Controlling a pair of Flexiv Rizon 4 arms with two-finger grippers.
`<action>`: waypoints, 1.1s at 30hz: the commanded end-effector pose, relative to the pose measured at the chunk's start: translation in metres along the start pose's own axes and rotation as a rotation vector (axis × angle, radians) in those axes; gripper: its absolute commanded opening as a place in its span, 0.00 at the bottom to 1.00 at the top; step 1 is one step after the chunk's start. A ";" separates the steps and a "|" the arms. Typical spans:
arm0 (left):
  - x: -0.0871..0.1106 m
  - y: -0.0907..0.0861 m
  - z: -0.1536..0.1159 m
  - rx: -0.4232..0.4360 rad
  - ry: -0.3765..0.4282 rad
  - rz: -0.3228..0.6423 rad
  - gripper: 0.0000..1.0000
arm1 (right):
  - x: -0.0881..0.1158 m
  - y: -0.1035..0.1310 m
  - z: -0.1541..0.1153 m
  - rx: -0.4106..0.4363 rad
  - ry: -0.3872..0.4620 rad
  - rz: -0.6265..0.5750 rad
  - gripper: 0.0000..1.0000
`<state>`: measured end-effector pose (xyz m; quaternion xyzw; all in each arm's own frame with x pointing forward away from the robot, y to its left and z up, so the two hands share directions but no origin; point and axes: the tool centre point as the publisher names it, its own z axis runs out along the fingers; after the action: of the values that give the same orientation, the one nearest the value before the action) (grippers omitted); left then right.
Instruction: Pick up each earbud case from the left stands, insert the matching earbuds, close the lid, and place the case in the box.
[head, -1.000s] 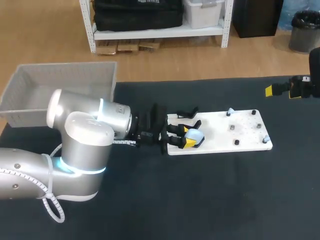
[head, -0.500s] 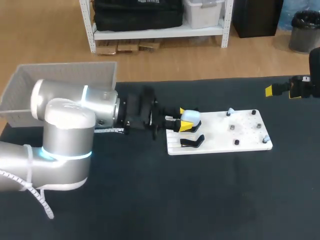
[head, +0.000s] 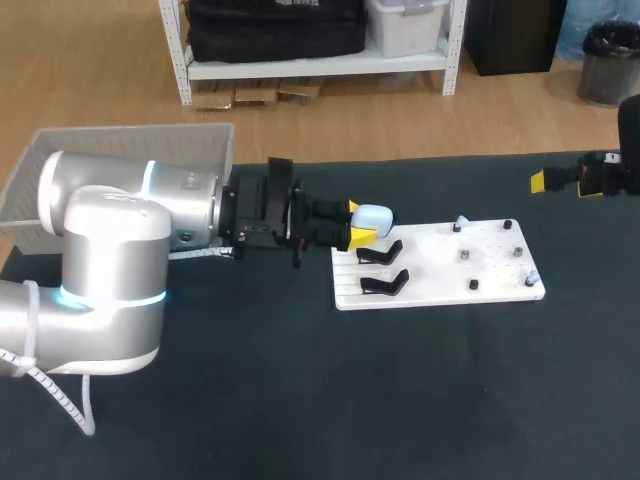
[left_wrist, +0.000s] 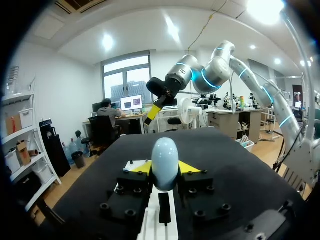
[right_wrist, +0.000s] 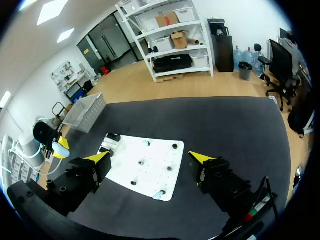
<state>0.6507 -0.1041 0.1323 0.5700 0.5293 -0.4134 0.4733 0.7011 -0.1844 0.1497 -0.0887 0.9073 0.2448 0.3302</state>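
Earbud case (head: 373, 215), pale blue and egg-shaped, is clamped in the left gripper (head: 360, 222) and is carried clear of the table (head: 300, 400), just off the corner of the white board (head: 430, 272) that lies nearest the box (head: 120, 165).

Head view: two black stands (head: 383, 284) are recorded on the board's left part, both vacant. Two small pale earbuds (head: 461, 222) are seen on the board's right part, well apart from each other. The right gripper (head: 585, 178) is noted at the table's right edge, well apart from the board; its finger spacing cannot be judged from this view.

Left wrist view: the grasp is confirmed. The earbud case (left_wrist: 165, 162) is seen standing between the left gripper's (left_wrist: 165, 168) two yellow tips, pressed on from both sides. A lid seam cannot be made out.

Right wrist view: the right gripper (right_wrist: 151, 158) is shown released, its fingers spread wide with nothing held between them. Ahead of it the white board (right_wrist: 150, 160) is seen, with the box (right_wrist: 87, 110) beyond. The earbud case (right_wrist: 62, 145) is visible as a small pale shape in the left gripper (right_wrist: 61, 148), beside the stands (right_wrist: 110, 138).
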 end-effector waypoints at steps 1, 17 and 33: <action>0.001 -0.001 0.001 -0.005 -0.005 0.002 0.00 | 0.000 0.000 0.000 0.001 0.000 -0.001 1.00; 0.001 -0.001 0.001 -0.005 -0.005 0.002 0.00 | 0.005 0.005 -0.004 -0.014 0.006 0.005 1.00; -0.003 0.000 0.028 0.049 -0.147 -0.004 0.00 | 0.038 0.052 -0.038 -0.069 0.015 -0.004 1.00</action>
<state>0.6467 -0.1273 0.1335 0.5487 0.4872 -0.4655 0.4949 0.6474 -0.1610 0.1635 -0.1044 0.9002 0.2781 0.3186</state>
